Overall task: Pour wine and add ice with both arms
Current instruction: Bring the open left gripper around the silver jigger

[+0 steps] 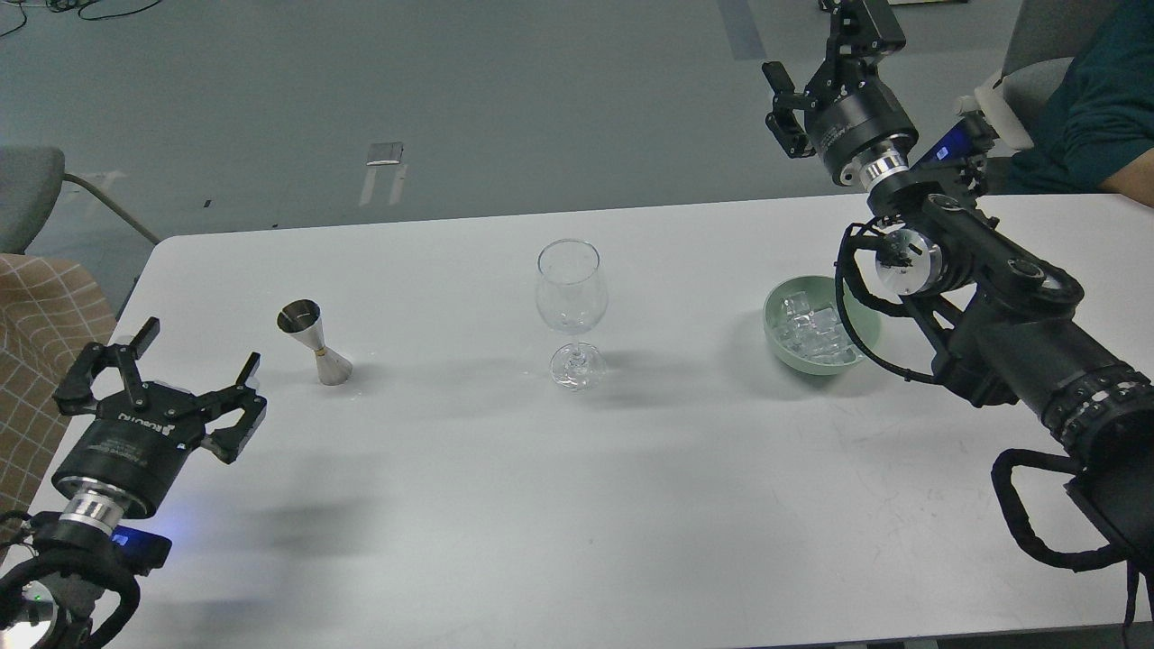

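Observation:
A clear stemmed glass (pixel 572 306) stands upright at the table's middle. A steel jigger (pixel 314 342) stands to its left; the wine cannot be made out in it. A green bowl (pixel 773 317) at the right holds several ice cubes (pixel 816 329). My left gripper (pixel 198 353) is open and empty, low over the table's front left, apart from the jigger. My right gripper (pixel 822 50) is open and empty, raised beyond the table's far edge, behind the bowl.
The white table (pixel 577 505) has its left edge close to my left arm. A person in a teal shirt (pixel 1095 108) sits at the back right. A grey chair (pixel 27 194) and checked fabric (pixel 45 315) are at the left.

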Controlling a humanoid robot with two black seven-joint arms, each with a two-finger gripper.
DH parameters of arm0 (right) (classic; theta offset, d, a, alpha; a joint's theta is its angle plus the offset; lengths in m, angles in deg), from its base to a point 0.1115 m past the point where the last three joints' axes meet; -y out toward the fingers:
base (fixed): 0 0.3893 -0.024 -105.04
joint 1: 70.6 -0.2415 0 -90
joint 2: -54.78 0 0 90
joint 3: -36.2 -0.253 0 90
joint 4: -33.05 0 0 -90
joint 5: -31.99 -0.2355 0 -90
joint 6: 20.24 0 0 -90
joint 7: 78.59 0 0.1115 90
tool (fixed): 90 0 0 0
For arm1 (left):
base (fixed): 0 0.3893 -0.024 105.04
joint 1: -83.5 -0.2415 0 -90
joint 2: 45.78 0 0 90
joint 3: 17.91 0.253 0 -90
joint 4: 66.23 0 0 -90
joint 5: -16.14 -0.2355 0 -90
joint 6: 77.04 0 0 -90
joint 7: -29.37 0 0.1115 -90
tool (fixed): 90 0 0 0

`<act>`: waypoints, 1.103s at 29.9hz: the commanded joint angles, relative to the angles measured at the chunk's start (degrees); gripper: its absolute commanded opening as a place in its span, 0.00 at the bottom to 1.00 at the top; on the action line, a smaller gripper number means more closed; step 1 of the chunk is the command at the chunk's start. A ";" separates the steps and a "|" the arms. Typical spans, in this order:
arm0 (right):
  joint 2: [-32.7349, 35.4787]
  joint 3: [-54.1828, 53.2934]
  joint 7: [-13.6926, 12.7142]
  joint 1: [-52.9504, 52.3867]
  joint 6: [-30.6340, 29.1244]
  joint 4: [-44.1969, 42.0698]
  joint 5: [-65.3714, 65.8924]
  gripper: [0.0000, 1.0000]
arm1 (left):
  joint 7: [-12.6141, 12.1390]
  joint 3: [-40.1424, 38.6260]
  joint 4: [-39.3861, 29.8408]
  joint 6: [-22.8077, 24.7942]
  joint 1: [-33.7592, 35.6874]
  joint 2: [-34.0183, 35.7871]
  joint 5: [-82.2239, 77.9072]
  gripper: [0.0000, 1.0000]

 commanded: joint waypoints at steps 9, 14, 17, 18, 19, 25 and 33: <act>0.00 0.14 0.00 0.01 0.00 0.00 0.01 1.00 | -1.87 0.21 6.13 -0.12 0.97 -7.17 -3.17 1.00; 0.00 0.14 0.00 0.01 0.00 0.00 0.01 1.00 | -1.96 0.21 11.14 -0.04 4.04 -8.75 -3.88 1.00; 0.00 0.14 0.00 0.10 0.00 0.00 0.01 1.00 | -1.96 0.47 15.09 -0.04 7.37 -9.45 -3.88 1.00; 0.00 0.14 0.00 0.10 0.00 0.00 0.01 1.00 | -1.96 0.47 15.11 -0.04 7.39 -9.46 -3.88 1.00; 0.00 0.23 0.00 0.10 0.00 0.00 0.01 1.00 | -1.96 0.47 16.41 -0.04 8.78 -9.63 -3.88 1.00; 0.00 0.23 0.00 0.62 0.00 0.00 0.01 1.00 | -1.79 0.82 21.34 -0.04 13.53 -9.99 -4.23 1.00; 0.00 0.23 0.00 0.62 0.00 -0.09 0.10 1.00 | -1.79 0.82 23.45 -0.12 15.47 -11.74 -5.20 1.00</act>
